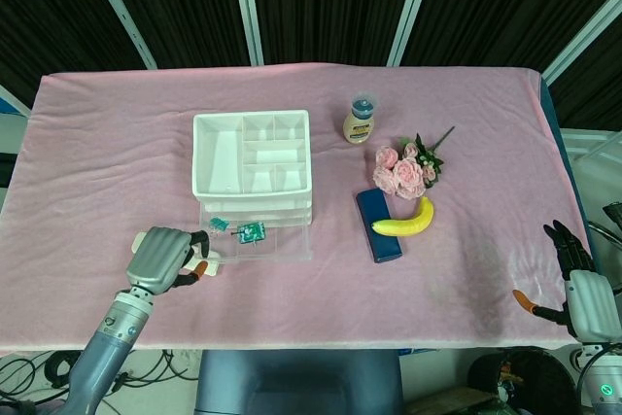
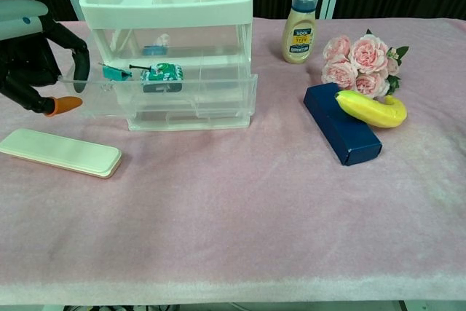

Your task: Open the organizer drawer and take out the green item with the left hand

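The white organizer [image 2: 169,5] is standing on the pink cloth-covered surface [image 1: 117,143], and its clear top drawer [image 2: 156,96] is projecting forward out of the frame. The green item [image 2: 160,76] is lying inside that drawer, near its middle; the drawer wall is blurring its outline, and a smaller teal object [image 2: 115,73] is sitting just to its left. A faint blue shape deeper inside the organizer is too indistinct to identify.

The left hand [image 2: 33,56] is positioned at the drawer's left front corner, with its fingers [image 2: 79,60] curling over the drawer rim. The head view is showing the back of this hand [image 1: 158,259], with a finger and the thumb at the drawer corner; in the chest view the hand is cut off at the frame edge. A flat cream case [image 2: 60,152] is lying on the surface below the hand; in the head view the hand is covering most of it.

The right hand [image 1: 573,284] is resting at the far right edge of the surface, well apart from the organizer, with fingers spread and holding nothing. It is appearing only in the head view.

A dressing bottle [image 2: 301,14], pink roses [image 2: 357,60], and a banana [image 2: 371,109] lying across a navy box [image 2: 342,132] are grouped to the right of the organizer.
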